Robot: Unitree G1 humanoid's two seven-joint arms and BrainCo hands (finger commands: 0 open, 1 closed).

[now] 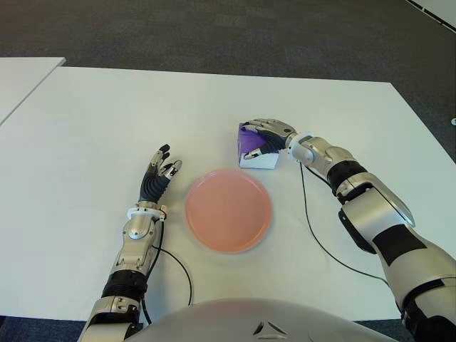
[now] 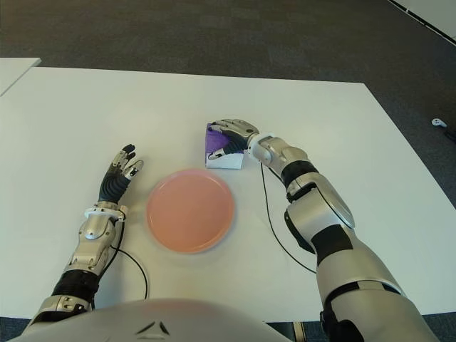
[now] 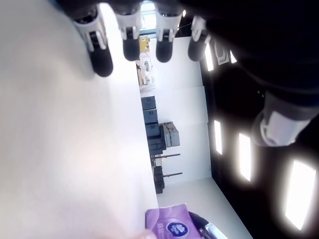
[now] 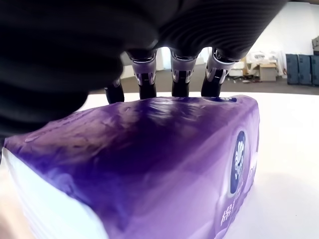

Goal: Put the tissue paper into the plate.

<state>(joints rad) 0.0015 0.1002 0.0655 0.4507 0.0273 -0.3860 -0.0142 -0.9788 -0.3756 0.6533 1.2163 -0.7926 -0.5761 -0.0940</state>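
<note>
Only up close: right hand over tissue pack.

Right robot hand over purple tissue pack, pink plate nearby

One tissue pack, one pink plate, one white table, two hands.
</note>
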